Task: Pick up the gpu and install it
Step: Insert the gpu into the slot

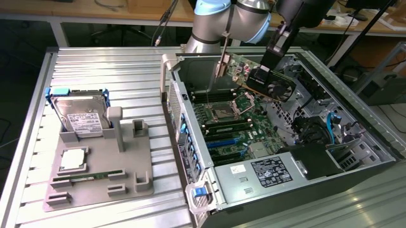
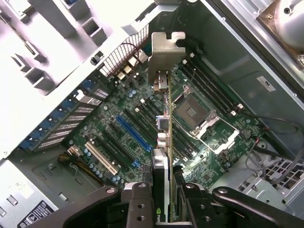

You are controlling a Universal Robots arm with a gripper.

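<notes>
Pincer (image 2: 164, 192) clamps gpu (image 1: 274, 87) above motherboard (image 1: 231, 121), edge-on in wrist view.

gpu (image 1: 265, 78) above motherboard (image 1: 235, 128) in case (image 1: 180, 118), hard drive (image 1: 79, 116) on tray (image 1: 108, 166) beside case

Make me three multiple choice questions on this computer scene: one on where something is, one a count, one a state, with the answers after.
1. Where is the gpu? A seated in a slot; B held in the air over the motherboard inside the open case; C on the floor.
2. How many hard drives stand in the grey holder? A one; B two; C three.
3. What state is the tool in? A open and empty; B shut on the gpu; C shut on a memory stick.
Answers: 1 B, the card hangs clear of the board in the exterior view. 2 A, a single hard drive stands there. 3 B, the wrist view shows its fingers clamped on the card's edge.
</notes>
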